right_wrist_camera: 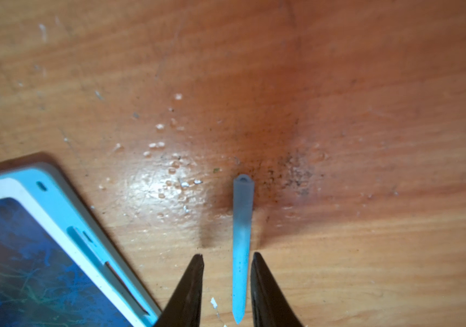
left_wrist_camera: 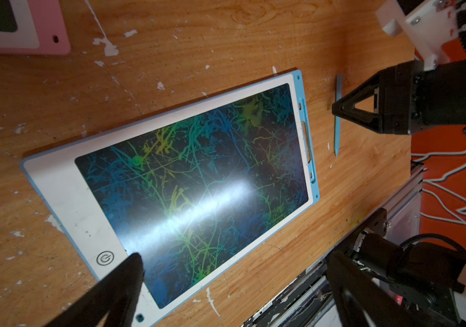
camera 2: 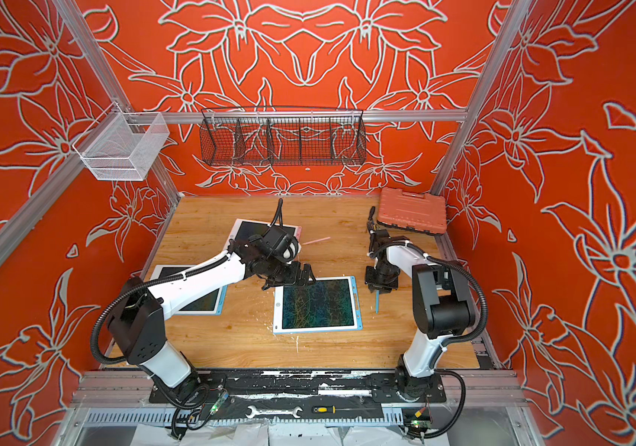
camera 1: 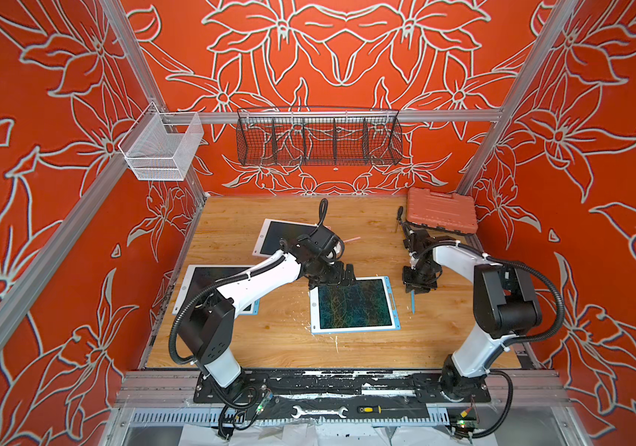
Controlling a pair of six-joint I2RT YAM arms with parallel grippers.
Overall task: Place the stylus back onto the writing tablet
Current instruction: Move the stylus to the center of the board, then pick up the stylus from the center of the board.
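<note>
**Stylus** (right_wrist_camera: 241,240): a slim blue pen lying flat on the bench (camera 1: 281,340). In both top views it is just right of the writing tablet (camera 1: 354,305), roughly parallel to the tablet's right edge and apart from it. Its pointed end faces the lower edge of the frame.

**Right jaws:** spread, one on each side of the stylus at about mid-length. In the right wrist view a sliver of bench shows between each jaw and the pen, so nothing is pinched. Whether the tips touch the bench cannot be told. The right arm (camera 1: 459,258) reaches in from the lower right.

**Tablet:** white face, blue rim and a dark screen covered in green and blue scribble, lying at the centre of the bench. A long slot (left_wrist_camera: 307,136) runs along the rim that faces the stylus.

**Left jaws:** spread wide and empty. The left arm (camera 1: 258,278) holds them over the tablet's upper left corner.

**Surroundings:** a pink-rimmed tablet (camera 1: 276,235) and a pink stylus (camera 1: 351,240) above centre, and an orange case (camera 1: 442,210) at the upper right.

**Step in hand, as judged:** the grasp, with the pick-up not yet made.

**Next move:**
- Close squarely on the thin pen without rolling it.
- Lift it level and carry it left.
- Line up its long axis with the slot before letting go.
</note>
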